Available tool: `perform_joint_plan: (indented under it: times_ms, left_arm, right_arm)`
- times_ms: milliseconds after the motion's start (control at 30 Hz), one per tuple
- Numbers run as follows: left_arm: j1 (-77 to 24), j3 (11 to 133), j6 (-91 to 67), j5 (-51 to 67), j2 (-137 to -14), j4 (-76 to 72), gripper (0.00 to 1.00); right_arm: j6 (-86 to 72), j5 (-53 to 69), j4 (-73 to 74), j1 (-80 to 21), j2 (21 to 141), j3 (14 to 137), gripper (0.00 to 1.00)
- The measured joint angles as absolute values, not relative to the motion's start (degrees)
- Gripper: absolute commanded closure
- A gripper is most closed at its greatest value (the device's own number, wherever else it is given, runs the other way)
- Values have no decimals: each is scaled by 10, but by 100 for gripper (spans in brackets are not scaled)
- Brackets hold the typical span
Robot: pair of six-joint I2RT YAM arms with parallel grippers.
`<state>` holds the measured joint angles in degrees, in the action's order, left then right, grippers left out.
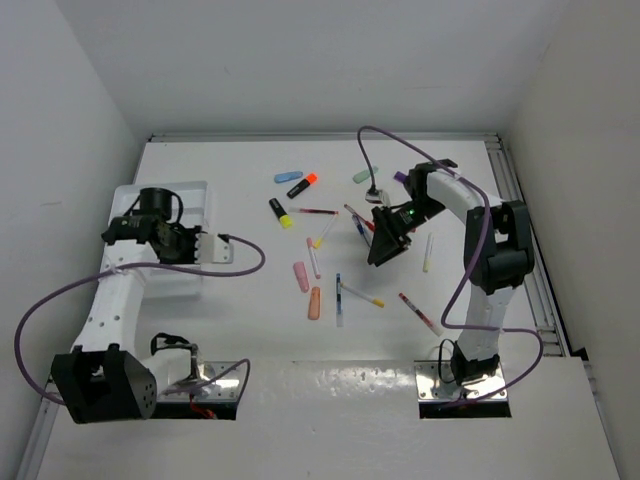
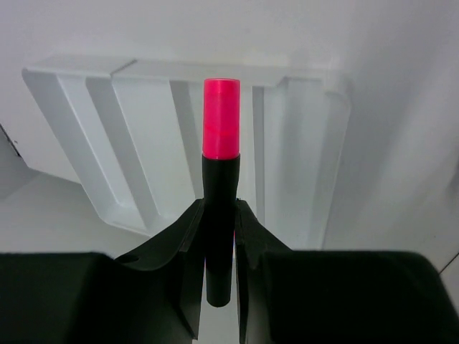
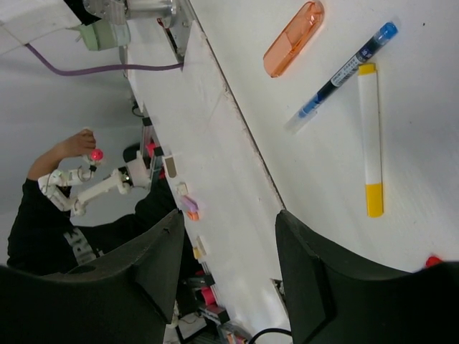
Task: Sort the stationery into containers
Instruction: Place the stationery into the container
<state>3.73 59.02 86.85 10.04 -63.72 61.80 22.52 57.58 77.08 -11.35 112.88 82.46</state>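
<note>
My left gripper (image 1: 142, 207) hovers over the white divided tray (image 1: 195, 195) at the left. It is shut on a black highlighter with a pink cap (image 2: 220, 118), which stands up between the fingers (image 2: 176, 236) above the tray's long compartments (image 2: 136, 150). My right gripper (image 1: 385, 250) is open and empty, raised above the loose stationery at mid-table. Its view shows an orange highlighter (image 3: 292, 39), a blue pen (image 3: 344, 72) and a white pen with a yellow cap (image 3: 369, 140) beyond its open jaws (image 3: 229, 229).
Loose items lie across the table's middle: a blue highlighter (image 1: 288, 177), a black one with an orange cap (image 1: 302, 184), a black one with a yellow cap (image 1: 280, 212), a green one (image 1: 364, 176), a pink one (image 1: 301, 275), an orange one (image 1: 314, 302), and several thin pens (image 1: 418, 312). A rail (image 1: 520, 210) runs along the right edge.
</note>
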Motion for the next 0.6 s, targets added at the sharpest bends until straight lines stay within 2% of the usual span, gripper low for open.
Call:
perform_joint_plan:
  times_ms: [300,600]
  left_arm:
    - [211,598,1034,130,-697,653,100]
    - [296,590,1111,171,-737,656,99]
  right_arm:
    - [227,574,771,-108,1118,802,48]
    - [225,574,770,-105,1112,791,47]
